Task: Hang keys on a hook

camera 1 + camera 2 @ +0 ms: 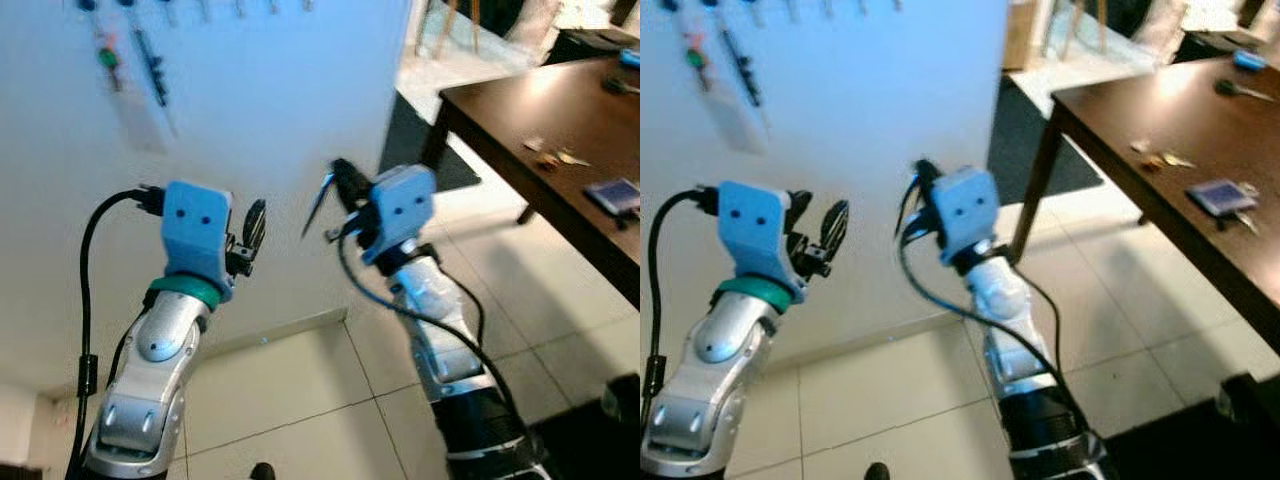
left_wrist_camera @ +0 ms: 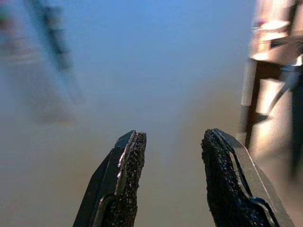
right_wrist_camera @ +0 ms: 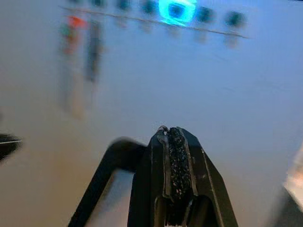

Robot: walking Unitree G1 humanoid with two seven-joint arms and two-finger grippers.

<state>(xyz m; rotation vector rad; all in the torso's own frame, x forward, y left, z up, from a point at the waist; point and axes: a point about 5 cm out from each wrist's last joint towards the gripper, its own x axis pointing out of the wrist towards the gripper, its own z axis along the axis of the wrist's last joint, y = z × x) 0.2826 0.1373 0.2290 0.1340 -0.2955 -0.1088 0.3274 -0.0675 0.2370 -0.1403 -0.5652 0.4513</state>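
Dark table (image 1: 560, 110) rt of hooks (image 3: 177, 12)

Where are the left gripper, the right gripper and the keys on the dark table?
left gripper (image 2: 170, 177): left wrist view, gap between its spread fingertips.
right gripper (image 3: 171, 142): right wrist view, seam where its fingertips meet.
keys (image 1: 560, 156): left eye view, blurred cluster lying on the table (image 1: 500, 110) top.
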